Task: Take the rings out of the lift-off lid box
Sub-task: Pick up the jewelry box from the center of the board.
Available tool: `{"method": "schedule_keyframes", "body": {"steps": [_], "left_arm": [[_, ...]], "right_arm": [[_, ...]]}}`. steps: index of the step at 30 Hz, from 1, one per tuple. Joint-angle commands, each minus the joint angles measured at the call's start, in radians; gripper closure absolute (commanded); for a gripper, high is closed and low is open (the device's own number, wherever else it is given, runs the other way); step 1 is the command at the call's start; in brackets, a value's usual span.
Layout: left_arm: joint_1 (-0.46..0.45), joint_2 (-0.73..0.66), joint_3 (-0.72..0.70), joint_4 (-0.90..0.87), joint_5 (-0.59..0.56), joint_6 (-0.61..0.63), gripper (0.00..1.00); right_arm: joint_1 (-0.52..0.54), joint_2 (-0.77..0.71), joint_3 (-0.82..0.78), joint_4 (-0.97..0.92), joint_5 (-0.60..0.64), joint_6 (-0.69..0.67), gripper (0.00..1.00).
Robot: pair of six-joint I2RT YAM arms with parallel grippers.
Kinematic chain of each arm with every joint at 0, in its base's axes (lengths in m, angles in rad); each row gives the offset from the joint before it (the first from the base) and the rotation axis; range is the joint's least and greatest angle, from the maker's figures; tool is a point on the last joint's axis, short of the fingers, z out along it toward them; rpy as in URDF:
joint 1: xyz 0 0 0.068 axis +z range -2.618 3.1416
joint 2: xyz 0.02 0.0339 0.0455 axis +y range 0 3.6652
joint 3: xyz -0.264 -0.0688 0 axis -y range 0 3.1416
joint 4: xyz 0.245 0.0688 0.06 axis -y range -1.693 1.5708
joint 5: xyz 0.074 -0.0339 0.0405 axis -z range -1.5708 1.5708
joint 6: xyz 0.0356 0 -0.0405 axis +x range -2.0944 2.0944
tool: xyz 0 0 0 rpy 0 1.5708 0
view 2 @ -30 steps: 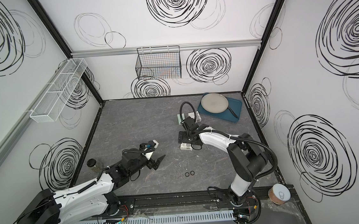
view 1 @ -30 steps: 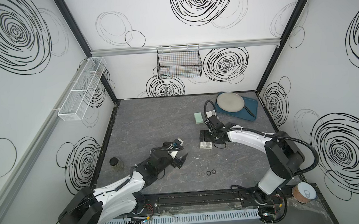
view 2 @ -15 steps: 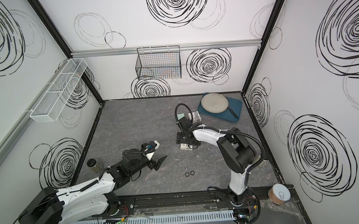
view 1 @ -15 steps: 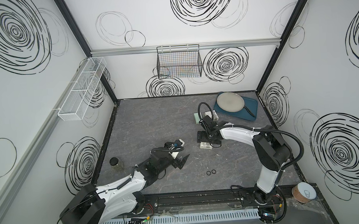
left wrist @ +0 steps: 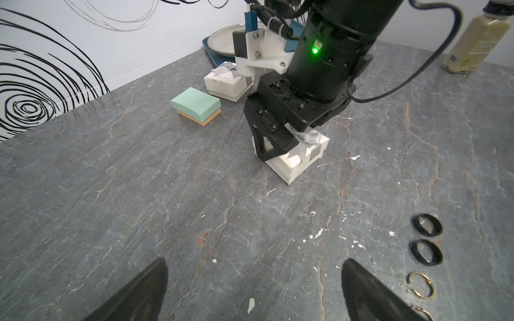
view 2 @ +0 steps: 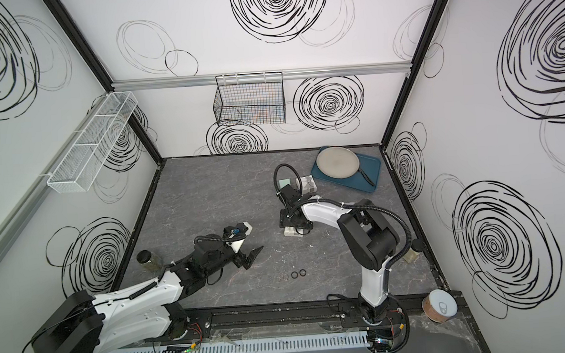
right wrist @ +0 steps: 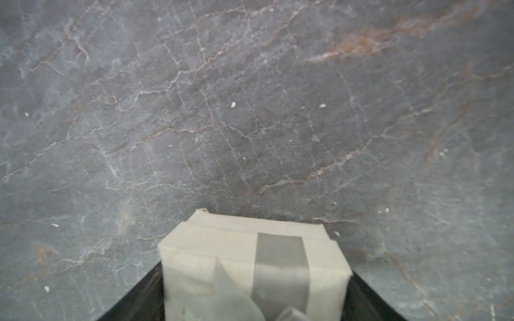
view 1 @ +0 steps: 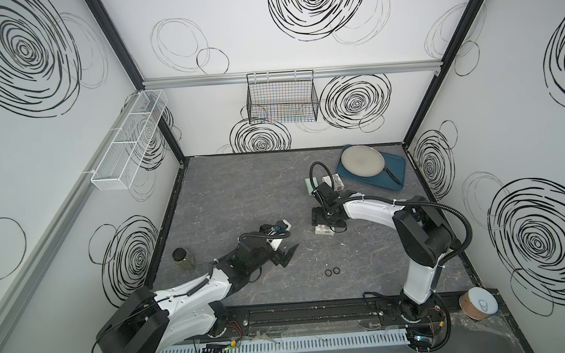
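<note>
Here, marbled tabletop [view 1: 242, 193], swirled walls [view 1: 204, 121], left end effector [left wrist: 254, 264] agape, right end effector [view 1: 324, 227] unclear.

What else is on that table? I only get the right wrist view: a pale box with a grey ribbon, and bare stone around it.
Observer: Four rings lie loose on the tabletop: two black rings and two thin gold rings.
Operator: Are there other boxes?
Observer: Yes, a second white ribboned box sits beside a mint-green box, near a blue tray.
Operator: And the other arm?
Observer: The left gripper is low over the table with its jaws wide open, holding nothing.
</note>
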Motion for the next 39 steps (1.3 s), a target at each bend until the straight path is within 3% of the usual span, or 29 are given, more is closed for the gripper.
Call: {"method": "schedule_keyframes", "body": {"steps": [1,10,18,21,29,34,39], "left_arm": [[0.002,0.009,0.017,0.037,0.009,0.015,0.0],[0.0,-0.01,0.028,0.013,0.006,0.021,0.01],[0.008,0.026,0.062,0.03,0.01,0.048,0.0],[0.009,0.048,0.089,0.034,0.021,0.06,0.0],[0.009,0.082,0.109,0.106,0.094,0.145,0.0],[0.01,0.086,0.107,0.149,0.15,0.193,0.0],[0.003,0.138,0.135,0.184,0.239,0.223,0.0]], "right_arm": [[0.006,0.011,0.007,-0.012,-0.013,-0.004,0.19],[0.003,-0.021,0.0,-0.005,-0.041,-0.055,0.22],[-0.057,-0.126,-0.023,0.02,-0.21,-0.143,0.22],[-0.104,-0.183,-0.072,0.074,-0.341,-0.166,0.22],[-0.261,-0.306,-0.264,0.358,-0.84,-0.145,0.23],[-0.31,-0.341,-0.338,0.497,-1.047,-0.11,0.23],[-0.327,-0.357,-0.378,0.584,-1.171,-0.085,0.22]]}}
